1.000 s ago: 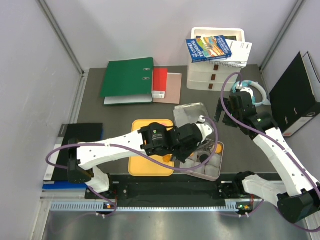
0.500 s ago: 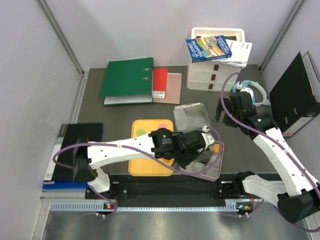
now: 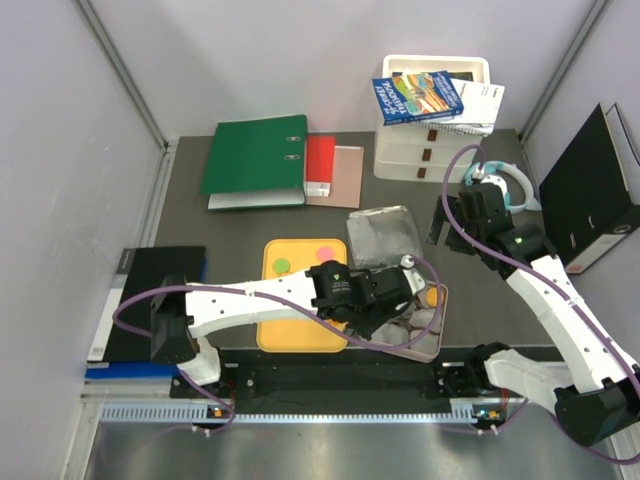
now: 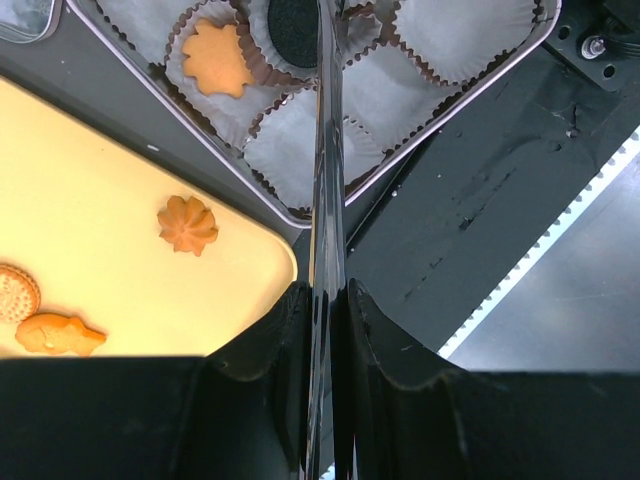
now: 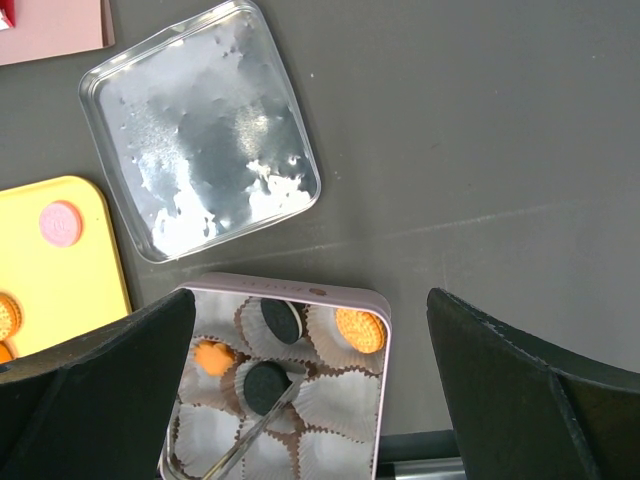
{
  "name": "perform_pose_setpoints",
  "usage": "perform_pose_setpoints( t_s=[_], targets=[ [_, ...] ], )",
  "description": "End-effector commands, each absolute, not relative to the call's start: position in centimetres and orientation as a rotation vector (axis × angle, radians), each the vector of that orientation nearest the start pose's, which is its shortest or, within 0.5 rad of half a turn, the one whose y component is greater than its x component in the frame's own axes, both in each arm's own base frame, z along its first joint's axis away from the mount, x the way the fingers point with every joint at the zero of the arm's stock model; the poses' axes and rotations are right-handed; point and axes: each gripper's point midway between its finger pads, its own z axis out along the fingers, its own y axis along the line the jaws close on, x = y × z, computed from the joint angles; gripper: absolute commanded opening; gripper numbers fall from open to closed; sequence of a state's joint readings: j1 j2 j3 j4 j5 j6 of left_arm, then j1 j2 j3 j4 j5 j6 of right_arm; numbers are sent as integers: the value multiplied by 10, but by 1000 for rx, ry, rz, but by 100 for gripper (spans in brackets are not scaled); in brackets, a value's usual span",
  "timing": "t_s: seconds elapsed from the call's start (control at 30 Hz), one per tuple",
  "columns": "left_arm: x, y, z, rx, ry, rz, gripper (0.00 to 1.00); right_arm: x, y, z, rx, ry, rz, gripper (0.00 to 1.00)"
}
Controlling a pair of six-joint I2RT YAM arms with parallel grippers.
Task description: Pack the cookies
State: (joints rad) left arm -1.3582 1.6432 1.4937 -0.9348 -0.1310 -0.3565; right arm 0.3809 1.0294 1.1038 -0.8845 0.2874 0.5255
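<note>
The left gripper (image 4: 325, 300) has its jaws clamped on thin tweezers (image 4: 325, 150) that cross the tin's (image 5: 385, 340) near-left rim. Cookies (image 4: 212, 58) sit in the tin and on the yellow tray (image 4: 100, 250) to its left. The right gripper (image 5: 312, 390) gapes wide over bare table (image 5: 450, 150) beyond the tin's far edge.

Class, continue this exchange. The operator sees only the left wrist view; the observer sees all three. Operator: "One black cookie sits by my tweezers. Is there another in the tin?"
Observer: Yes, a second black cookie sits in the neighbouring cup of the tin.
Operator: My yellow tray shows only orange cookies. Other colours?
Observer: A pink cookie and a green cookie lie at its far end.
Operator: And the right gripper?
Observer: It hangs open above the table, holding nothing.
</note>
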Motion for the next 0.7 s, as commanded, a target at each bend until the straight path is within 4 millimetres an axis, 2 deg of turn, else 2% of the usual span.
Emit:
perform_pose_setpoints(
  t_s=[0.0, 0.17, 0.27, 0.4, 0.57, 0.67],
  targets=[
    [95, -369, 194, 1175, 2301, -456, 7, 260, 69, 221, 332, 2288, 119, 99],
    [103, -376, 242, 1099, 2178, -552, 10, 260, 69, 222, 332, 2285, 123, 99],
    [107, -375, 257, 1073, 2146, -562, 11, 260, 69, 222, 330, 2282, 124, 99],
    [110, -368, 256, 1063, 2153, -523, 13, 261, 70, 223, 331, 2280, 128, 99],
    [111, -360, 226, 1062, 2216, -440, 12, 262, 71, 223, 327, 2278, 129, 99],
    [127, -346, 221, 939, 2247, -310, 12, 262, 69, 224, 327, 2276, 121, 99]
  ],
)
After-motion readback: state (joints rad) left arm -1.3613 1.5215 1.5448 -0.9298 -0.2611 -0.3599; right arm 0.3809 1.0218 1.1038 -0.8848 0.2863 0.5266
